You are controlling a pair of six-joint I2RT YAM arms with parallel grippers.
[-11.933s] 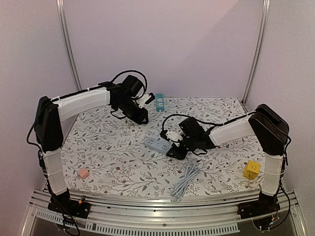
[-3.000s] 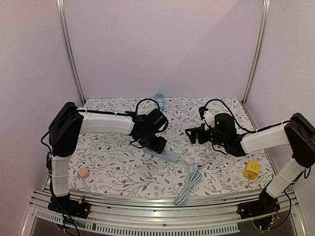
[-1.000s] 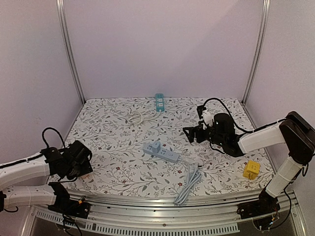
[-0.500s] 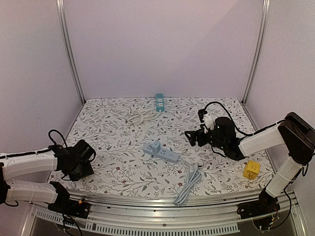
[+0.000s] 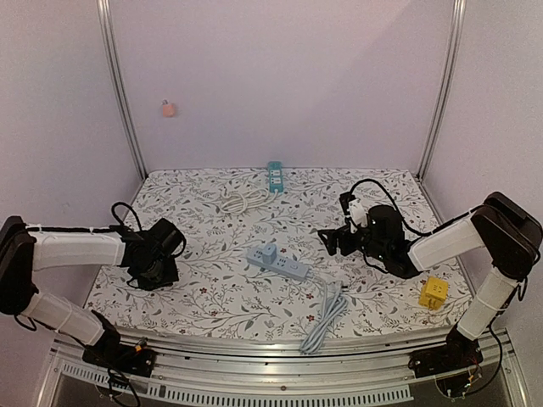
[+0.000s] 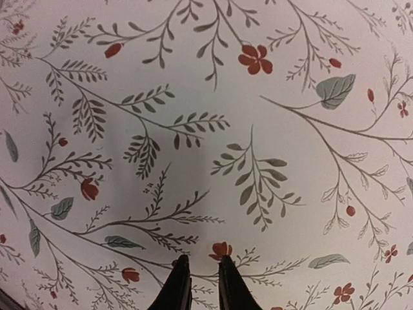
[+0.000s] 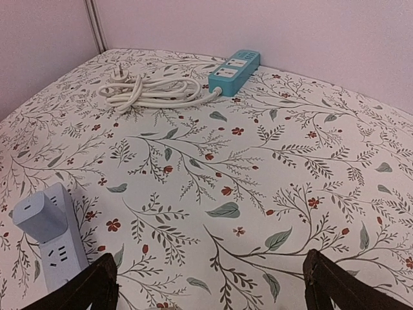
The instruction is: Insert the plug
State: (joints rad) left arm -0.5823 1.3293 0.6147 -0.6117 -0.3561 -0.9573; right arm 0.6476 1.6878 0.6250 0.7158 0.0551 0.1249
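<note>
Two empty grippers: left gripper (image 6: 201,261), left of the strip (image 5: 285,267), jaws nearly closed; right gripper (image 7: 210,266), right of it, jaws wide. Plug (image 5: 268,253) stands at the strip's left end. You should find it light and rigid; grip its flat sides.

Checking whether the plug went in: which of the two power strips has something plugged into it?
The grey power strip mid-table: a pale blue plug block stands on it near one end. The teal power strip at the far edge carries nothing.
</note>
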